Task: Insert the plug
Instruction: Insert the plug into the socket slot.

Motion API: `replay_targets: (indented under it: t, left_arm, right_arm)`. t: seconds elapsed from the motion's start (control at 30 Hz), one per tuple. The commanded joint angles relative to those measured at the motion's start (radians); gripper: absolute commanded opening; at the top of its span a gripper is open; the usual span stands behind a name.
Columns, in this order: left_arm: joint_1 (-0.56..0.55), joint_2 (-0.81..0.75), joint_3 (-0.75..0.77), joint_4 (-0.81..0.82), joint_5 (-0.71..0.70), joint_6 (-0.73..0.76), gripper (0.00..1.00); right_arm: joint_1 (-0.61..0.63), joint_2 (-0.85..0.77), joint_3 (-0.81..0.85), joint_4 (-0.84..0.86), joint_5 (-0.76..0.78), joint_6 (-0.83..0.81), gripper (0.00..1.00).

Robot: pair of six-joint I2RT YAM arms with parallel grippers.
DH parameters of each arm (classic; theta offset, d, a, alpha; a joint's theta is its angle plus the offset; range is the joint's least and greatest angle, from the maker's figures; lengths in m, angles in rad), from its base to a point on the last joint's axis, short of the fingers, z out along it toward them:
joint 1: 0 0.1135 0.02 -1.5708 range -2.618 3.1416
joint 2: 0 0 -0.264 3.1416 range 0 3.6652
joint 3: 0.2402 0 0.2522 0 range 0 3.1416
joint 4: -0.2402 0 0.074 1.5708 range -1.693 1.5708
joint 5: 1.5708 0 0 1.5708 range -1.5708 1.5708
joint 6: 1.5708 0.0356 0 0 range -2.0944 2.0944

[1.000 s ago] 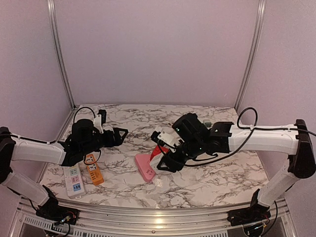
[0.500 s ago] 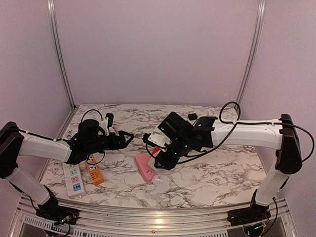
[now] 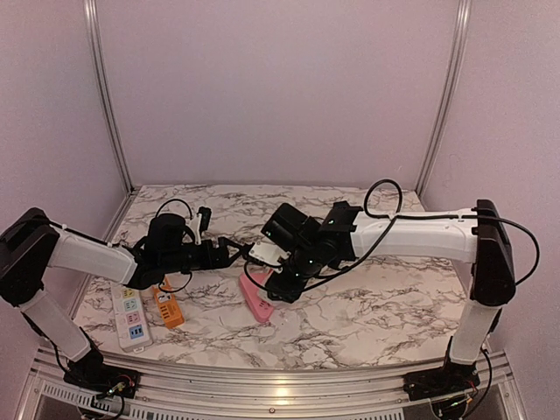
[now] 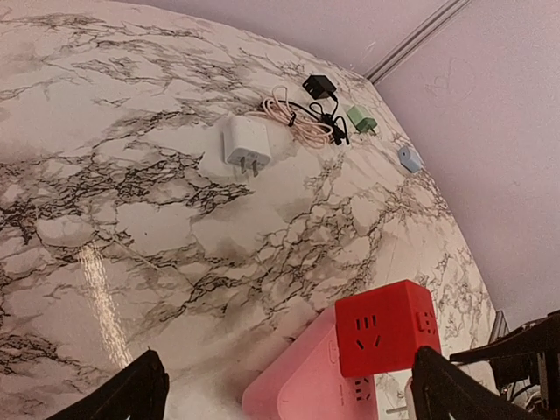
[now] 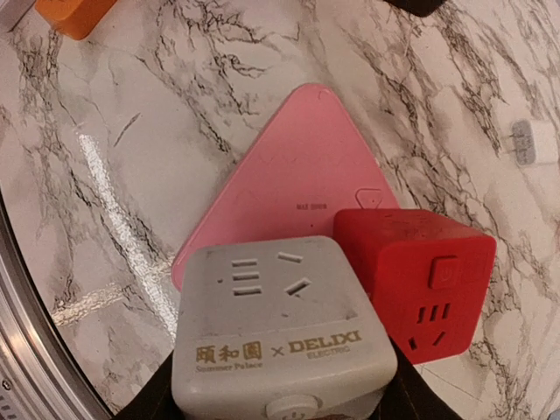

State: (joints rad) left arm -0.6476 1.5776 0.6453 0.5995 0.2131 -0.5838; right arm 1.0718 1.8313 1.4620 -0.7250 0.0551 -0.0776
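Observation:
The plug, a grey-white cube adapter with socket slots on its top face, sits between the fingers of my right gripper, which is shut on it. It hangs just above the near end of a pink triangular power strip, beside a red cube plugged into that strip's side. From above, the right gripper is over the pink strip. My left gripper is open just left of it, and in its wrist view the red cube and pink strip lie ahead of its fingers.
An orange strip and a white power strip lie at the front left. Toward the back are a white charger, a coiled pink cable, a black adapter, and green and blue plugs. A small white plug lies past the red cube.
The right arm has come down a little, still holding the cube adapter over the pink strip. The left gripper has moved right, closer to the strip, staying open.

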Motion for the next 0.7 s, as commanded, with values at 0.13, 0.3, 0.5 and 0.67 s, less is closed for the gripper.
replay_targets:
  t: [0.13, 0.3, 0.5, 0.67]
  left_arm:
    - [0.002, 0.036, 0.033, -0.005, 0.04, -0.01, 0.99]
    - [-0.001, 0.04, 0.038, -0.006, 0.049, -0.01, 0.99]
    - [-0.007, 0.046, 0.042, -0.005, 0.054, -0.011, 0.99]
    - [-0.012, 0.058, 0.054, -0.005, 0.059, -0.011, 0.99]
  right_arm:
    - [0.035, 0.043, 0.081, -0.042, 0.033, -0.014, 0.26]
    - [0.039, 0.06, 0.096, -0.052, 0.038, -0.014, 0.26]
    - [0.045, 0.069, 0.107, -0.066, 0.035, -0.017, 0.26]
    - [0.045, 0.081, 0.11, -0.077, 0.039, -0.019, 0.26]
